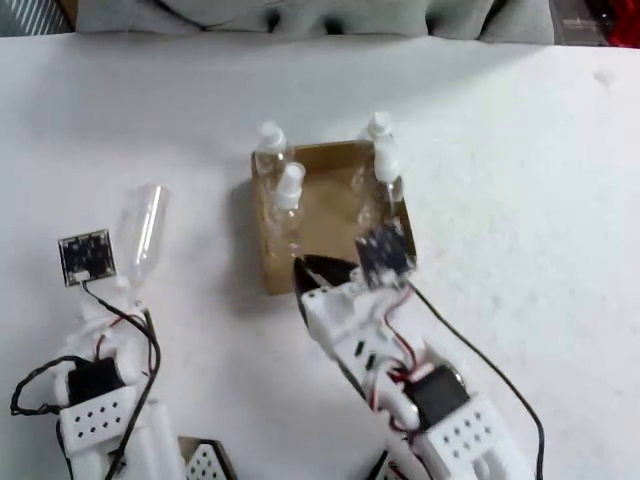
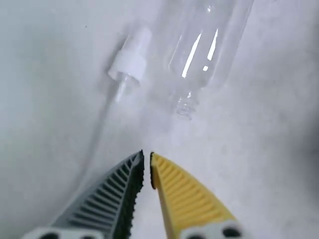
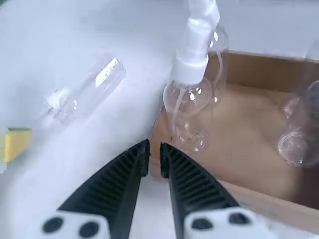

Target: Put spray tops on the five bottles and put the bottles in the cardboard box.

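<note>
A clear bottle (image 2: 205, 45) without a top lies on the white table, its open neck toward my left gripper (image 2: 146, 160). A loose white spray top (image 2: 129, 62) with its thin tube lies just beside that neck. The grey and yellow fingers are shut and hold nothing, a short way from both. The same bottle (image 1: 145, 228) lies left of the cardboard box (image 1: 325, 240). Several bottles with spray tops stand inside the box; the nearest one (image 3: 190, 94) is in the corner closest to my right gripper (image 3: 153, 151). That gripper is slightly open and empty, at the box's near edge (image 1: 300, 268).
The box's near wall (image 3: 259, 201) runs right under my right gripper. Grey upholstered furniture (image 1: 300, 15) lines the far edge of the table. Open white tabletop (image 1: 530, 200) lies to the right of the box.
</note>
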Tool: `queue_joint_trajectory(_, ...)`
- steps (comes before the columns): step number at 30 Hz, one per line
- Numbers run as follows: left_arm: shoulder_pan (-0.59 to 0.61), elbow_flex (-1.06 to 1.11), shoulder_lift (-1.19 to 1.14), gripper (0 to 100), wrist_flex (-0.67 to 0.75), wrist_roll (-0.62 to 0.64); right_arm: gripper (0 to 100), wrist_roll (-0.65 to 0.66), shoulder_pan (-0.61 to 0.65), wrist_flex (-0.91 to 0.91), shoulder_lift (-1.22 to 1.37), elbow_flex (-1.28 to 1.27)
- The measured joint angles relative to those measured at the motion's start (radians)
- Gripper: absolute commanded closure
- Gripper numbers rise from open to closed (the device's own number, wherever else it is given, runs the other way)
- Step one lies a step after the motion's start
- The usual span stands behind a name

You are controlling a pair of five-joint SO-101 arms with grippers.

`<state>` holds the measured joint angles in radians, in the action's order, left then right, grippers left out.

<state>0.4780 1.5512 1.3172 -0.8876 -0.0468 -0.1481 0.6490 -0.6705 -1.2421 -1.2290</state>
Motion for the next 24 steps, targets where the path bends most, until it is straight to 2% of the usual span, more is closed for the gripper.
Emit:
queue_joint_trajectory(9, 0.0, 0.023, 0.0, 98, 0.025, 0.0, 98.2, 0.0, 0.0, 0.112, 0.434, 0.127)
queue_joint_trajectory(24, 0.0, 0.023, 0.0, 98, 0.025, 0.0, 98.2, 0.0, 0.0, 0.381, 0.753, 0.132)
